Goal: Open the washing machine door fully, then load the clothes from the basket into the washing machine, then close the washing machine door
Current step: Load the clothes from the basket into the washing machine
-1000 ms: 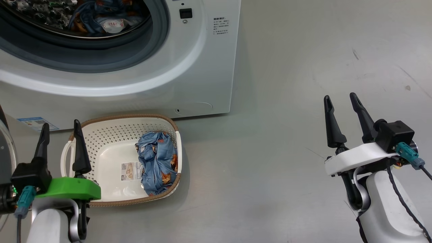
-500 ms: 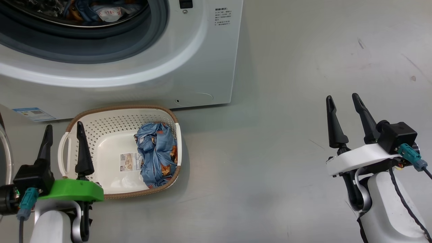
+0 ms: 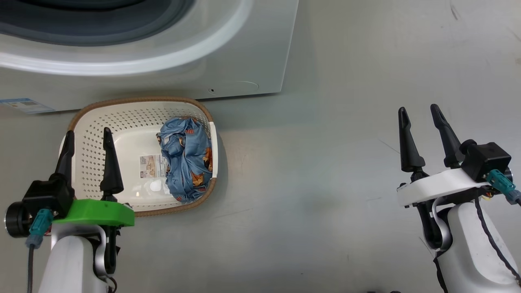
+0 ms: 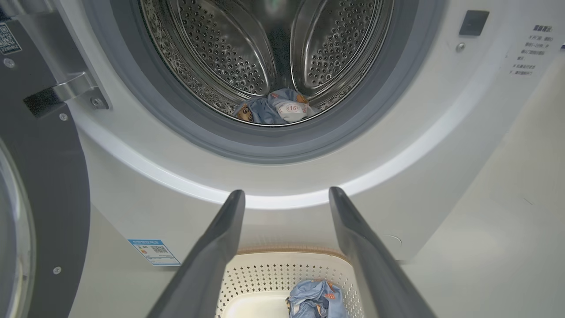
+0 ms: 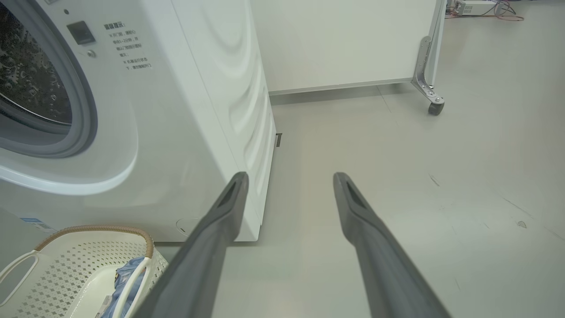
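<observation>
Both grippers are seen with their long, tapered dark fingers spread apart and nothing held. The left gripper is poised over the near left part of the basket, the right gripper over bare floor well to the right. The white, box-shaped washing machine is stood open, its perforated steel drum exposed inside a grey rubber seal. The washing machine door is swung out to the left. The cream perforated basket, rimmed in brown woven-look trim, is set on the smooth grey floor just before the machine. Crumpled light blue printed clothes are heaped against its right wall. Another garment is seen low in the drum.
</observation>
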